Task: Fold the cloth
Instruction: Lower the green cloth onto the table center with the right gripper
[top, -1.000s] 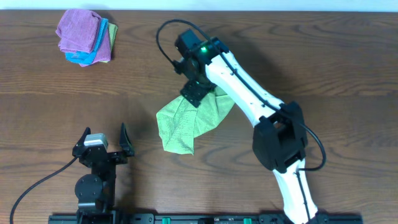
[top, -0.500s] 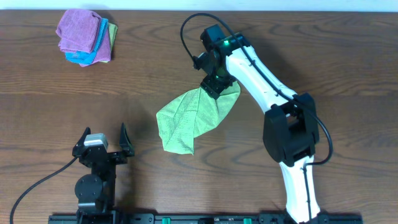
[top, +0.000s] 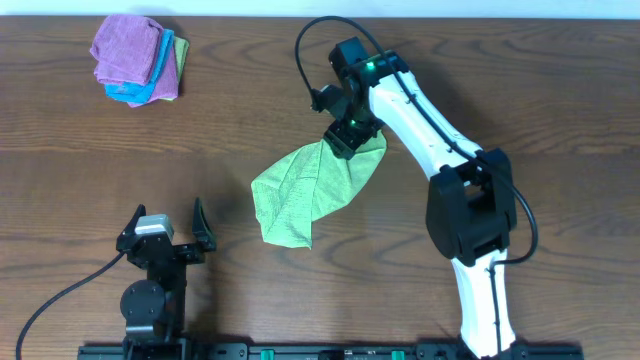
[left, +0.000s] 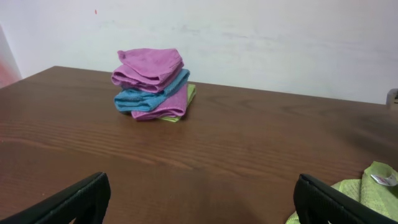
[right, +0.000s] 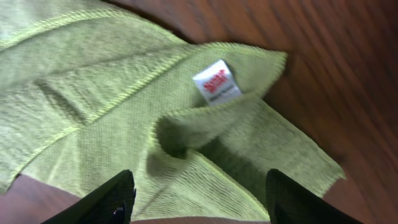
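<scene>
We find the cloth (top: 310, 190) lying crumpled at the centre of the overhead frame on the table (top: 520, 80), a lime-green sheet doubled over itself, with creases running from lower left to upper right. The right gripper (top: 345, 138) stands over its upper-right corner. In the right wrist view its jaws are spread, one fingertip at each lower corner of the frame, with green fabric beneath them and nothing visibly pinched. The left gripper (top: 166, 218) sits at the lower left of the overhead frame, jaws spread wide, empty and well apart from the cloth. The white tag (right: 216, 82) shows at upper centre in the right wrist view, beside a raised, rolled lip of hem. We judge the material light, limp and thick-piled: it will hold no shape, will drape from whatever point is lifted, and will likely drag on the wood rather than slide cleanly. There is no breakage risk; the risk is catching two layers at once, or only a few loops of pile. We recommend taking hold at a corner or on the stitched hem, the firmest line. The lifted lip near the tag offers the readiest purchase. The stack of folded cloths (top: 138, 58) at upper left is not concerned.
</scene>
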